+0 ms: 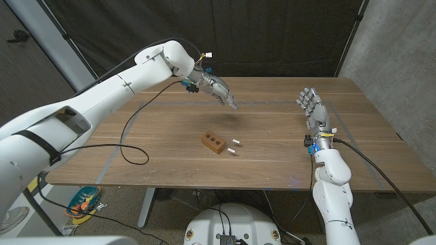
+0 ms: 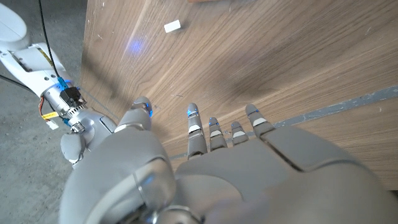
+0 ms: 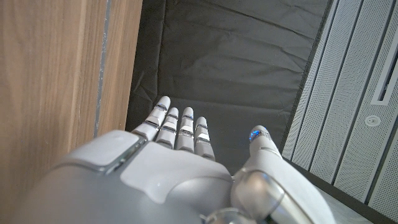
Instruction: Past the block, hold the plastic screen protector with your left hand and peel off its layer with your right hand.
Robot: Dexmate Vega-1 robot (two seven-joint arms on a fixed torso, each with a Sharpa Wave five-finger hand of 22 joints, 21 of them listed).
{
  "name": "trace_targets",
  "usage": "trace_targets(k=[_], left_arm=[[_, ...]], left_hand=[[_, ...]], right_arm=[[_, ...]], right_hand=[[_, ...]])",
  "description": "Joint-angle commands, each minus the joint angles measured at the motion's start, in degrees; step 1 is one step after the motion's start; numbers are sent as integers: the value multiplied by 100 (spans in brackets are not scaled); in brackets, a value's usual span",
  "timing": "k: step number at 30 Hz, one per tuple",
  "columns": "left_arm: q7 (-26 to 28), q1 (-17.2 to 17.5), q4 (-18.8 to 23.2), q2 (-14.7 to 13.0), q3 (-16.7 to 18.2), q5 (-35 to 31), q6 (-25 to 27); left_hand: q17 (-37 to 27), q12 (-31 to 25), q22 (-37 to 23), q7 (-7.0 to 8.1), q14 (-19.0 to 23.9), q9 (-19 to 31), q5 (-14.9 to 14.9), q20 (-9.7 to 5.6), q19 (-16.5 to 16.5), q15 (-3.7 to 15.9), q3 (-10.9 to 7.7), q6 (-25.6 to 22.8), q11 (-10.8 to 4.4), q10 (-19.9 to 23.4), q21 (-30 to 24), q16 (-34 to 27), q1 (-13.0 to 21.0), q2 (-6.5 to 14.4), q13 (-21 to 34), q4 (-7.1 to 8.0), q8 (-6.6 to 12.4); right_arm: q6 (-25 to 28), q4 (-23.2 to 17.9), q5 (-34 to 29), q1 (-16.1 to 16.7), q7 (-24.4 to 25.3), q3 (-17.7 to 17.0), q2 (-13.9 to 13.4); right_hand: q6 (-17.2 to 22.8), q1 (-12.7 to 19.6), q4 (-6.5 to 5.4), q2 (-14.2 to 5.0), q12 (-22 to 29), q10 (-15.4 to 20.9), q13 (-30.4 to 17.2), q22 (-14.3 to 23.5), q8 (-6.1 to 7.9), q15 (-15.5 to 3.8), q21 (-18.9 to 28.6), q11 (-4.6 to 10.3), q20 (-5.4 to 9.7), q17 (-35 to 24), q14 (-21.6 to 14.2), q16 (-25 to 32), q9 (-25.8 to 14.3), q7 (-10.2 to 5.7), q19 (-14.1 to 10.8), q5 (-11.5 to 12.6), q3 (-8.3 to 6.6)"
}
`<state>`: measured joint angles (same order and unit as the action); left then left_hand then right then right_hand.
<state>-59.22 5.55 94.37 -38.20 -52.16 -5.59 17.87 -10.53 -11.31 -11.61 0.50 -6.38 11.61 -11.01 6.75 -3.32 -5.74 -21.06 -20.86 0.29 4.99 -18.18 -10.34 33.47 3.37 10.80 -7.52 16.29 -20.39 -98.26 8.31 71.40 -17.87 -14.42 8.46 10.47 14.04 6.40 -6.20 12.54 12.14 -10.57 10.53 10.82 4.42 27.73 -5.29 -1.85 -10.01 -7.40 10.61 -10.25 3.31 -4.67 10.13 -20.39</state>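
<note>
Two hands up and neither one has anything in it. The left hand [image 1: 219,90] is reached out over the far middle of the wooden table [image 1: 170,163]. Its fingers [image 2: 194,127] are straight and close together, angled down toward the wood, with the thumb set off to the side. The tips are well above the surface.

The right hand [image 1: 310,103] stands upright over the right side of the table, well apart from the left. Its fingers [image 3: 177,127] are straight and side by side, gripping nothing.

The brown block [image 1: 213,141], with holes in its top, sits mid-table on the robot's side of the left hand. Two little white pieces [image 1: 235,146] lie just beside it.

As for the screen protector, honestly I can't make it out. A thin pale line [image 1: 262,103] runs across the wood beyond the block, just past the left fingertips and toward the right hand, but I can't tell if that's it or a mark on the table.
</note>
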Motion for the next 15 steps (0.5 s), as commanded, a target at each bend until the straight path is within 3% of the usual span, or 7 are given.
trace_targets(k=[1, 15], left_arm=[[-550, -427, -90, 310, -495, -555, 39], [-994, -798, -669, 931, -988, -1031, -300]], left_hand=[[-20, -14, -8, -28, -23, 11, 7, 39, -21, -31, -48, -18, 33, -28, 31, -11, 74, 25, 27, -8, -36], [-8, -26, 0, -92, -88, 31, -31, 43, 18, -74, -127, -58, 17, -48, 31, -8, 332, 72, 28, -124, -40]], right_arm=[[-172, 42, 63, 61, -49, -44, 101], [-290, 88, 104, 111, -78, -80, 182]], right_hand=[[73, 47, 31, -2, 51, 77, -9, 30, 36, -4, -26, 6, -8, -10, -70, 39, -21, -4, -56, -9, 8], [111, 22, 19, -4, 58, 121, -9, 31, 41, 5, -28, 2, -10, -12, -111, 42, -21, 1, -95, -10, 16]])
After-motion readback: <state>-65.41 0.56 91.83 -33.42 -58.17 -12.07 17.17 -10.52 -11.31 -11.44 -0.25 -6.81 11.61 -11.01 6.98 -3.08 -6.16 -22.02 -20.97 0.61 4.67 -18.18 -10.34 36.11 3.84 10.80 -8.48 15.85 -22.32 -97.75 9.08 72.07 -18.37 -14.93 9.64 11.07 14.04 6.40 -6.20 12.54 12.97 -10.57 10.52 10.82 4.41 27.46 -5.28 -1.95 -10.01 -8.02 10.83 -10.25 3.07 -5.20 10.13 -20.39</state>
